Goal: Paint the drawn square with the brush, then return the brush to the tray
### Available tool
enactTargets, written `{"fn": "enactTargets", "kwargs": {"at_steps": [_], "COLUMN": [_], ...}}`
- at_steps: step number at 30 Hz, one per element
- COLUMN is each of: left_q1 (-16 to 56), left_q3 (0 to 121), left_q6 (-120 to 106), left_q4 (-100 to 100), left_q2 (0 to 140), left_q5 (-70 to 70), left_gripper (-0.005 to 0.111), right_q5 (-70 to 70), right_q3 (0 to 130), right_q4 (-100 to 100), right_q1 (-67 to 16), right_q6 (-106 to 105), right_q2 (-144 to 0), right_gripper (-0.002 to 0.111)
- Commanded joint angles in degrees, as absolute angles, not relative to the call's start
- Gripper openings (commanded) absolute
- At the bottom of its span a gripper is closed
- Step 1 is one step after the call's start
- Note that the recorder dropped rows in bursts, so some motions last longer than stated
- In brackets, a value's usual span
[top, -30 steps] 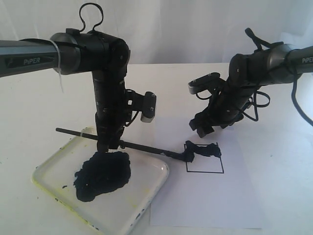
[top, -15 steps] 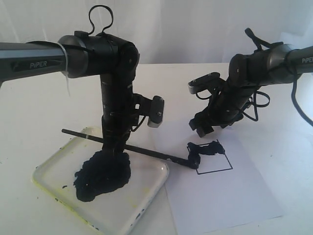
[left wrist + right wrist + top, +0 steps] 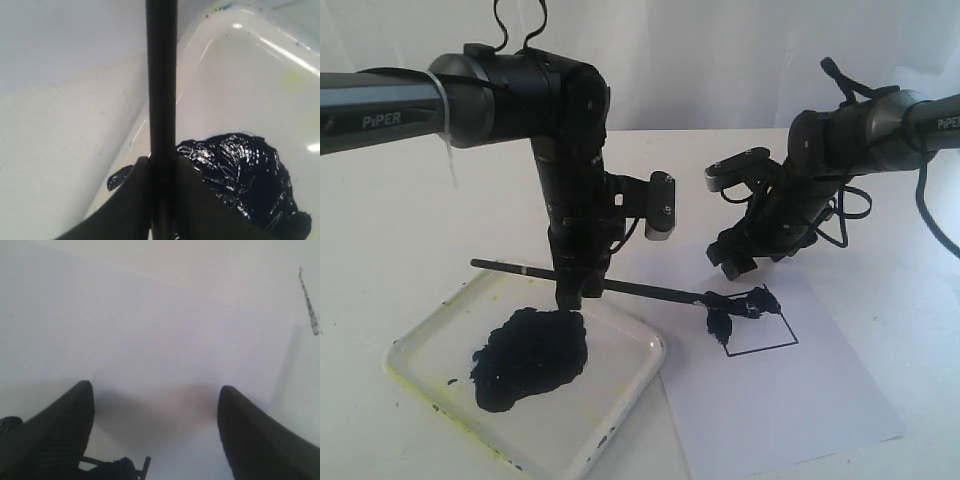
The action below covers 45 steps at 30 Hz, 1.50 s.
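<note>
The brush [image 3: 650, 291] is clamped in the left jaws, its tip laid on the edge of the drawn square [image 3: 757, 328], and, with the right jaws held wide and empty just beyond it, the paper [image 3: 790, 410] may be dragged and paint smeared outside.

1. A white table [image 3: 400, 230] fills the scene from front to back.
2. A white paper sheet [image 3: 790, 400] lies flat on it toward the right, turned askew.
3. A plain white backdrop [image 3: 720, 60] stands behind the table.
</note>
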<state>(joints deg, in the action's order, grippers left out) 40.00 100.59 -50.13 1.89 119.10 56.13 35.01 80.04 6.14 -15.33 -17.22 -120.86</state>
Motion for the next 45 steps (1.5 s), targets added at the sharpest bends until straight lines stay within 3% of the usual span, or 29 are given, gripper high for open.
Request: {"fn": "enactTargets", "kwargs": {"at_steps": [1, 45], "left_q1": [40.7, 42.8], "left_q3": [100.7, 108.7], "left_q6": [-49.4, -46.2], "left_q4": [-1.0, 2.7], "left_q2": [119.9, 127.6], "left_q5": [54.7, 54.7], "left_gripper": [0.0, 0.0], "right_q5": [35.0, 34.8], "right_q3": [79.9, 79.9], "right_q4": [5.6, 5.7], "right_q1": [-15.4, -15.4], "right_q6": [-17.7, -17.7], "right_q2": [-121.4, -121.4], "right_gripper": [0.066, 0.066]}}
